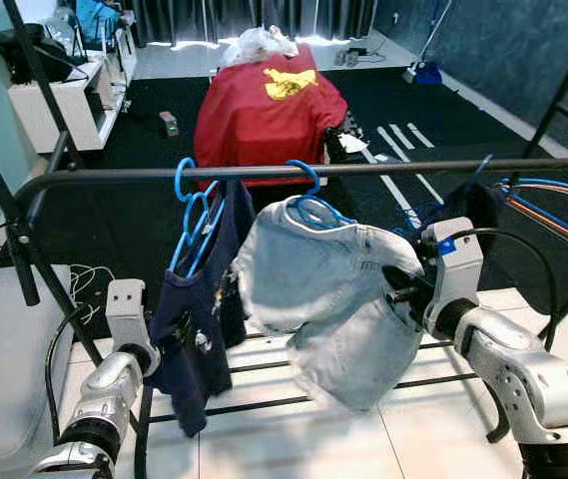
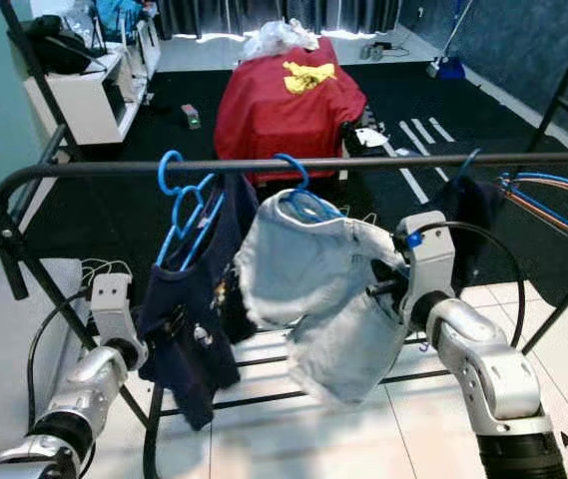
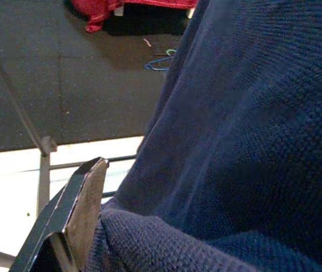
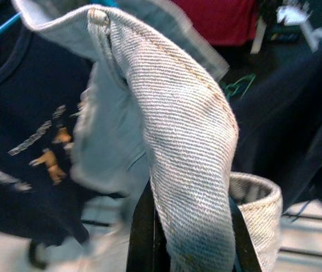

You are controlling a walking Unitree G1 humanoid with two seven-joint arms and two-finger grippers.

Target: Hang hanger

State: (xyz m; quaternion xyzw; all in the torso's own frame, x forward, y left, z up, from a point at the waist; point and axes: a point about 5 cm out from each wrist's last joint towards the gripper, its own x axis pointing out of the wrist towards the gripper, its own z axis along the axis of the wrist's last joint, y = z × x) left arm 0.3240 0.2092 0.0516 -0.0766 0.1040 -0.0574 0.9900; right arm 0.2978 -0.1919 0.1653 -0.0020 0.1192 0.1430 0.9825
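A black rail (image 1: 383, 168) runs across in front of me. Three blue hangers hook over it. The left hanger (image 1: 196, 215) carries a navy shirt (image 1: 199, 319). The middle hanger (image 1: 310, 208) carries a pale denim garment (image 1: 313, 279), which hangs crooked and bunched. My right gripper (image 4: 192, 238) is shut on a fold of that denim at its right edge, below the rail (image 2: 388, 289). My left gripper (image 1: 164, 344) is low against the navy shirt, whose knit cloth (image 3: 240, 141) covers most of it.
A dark garment (image 1: 473, 205) hangs further right on the rail, beside blue and orange hangers (image 1: 553, 190). Lower rack bars (image 1: 264, 365) cross near my arms. Beyond stand a red-draped piece of furniture (image 1: 264, 105) on black carpet and a white shelf (image 1: 59, 105).
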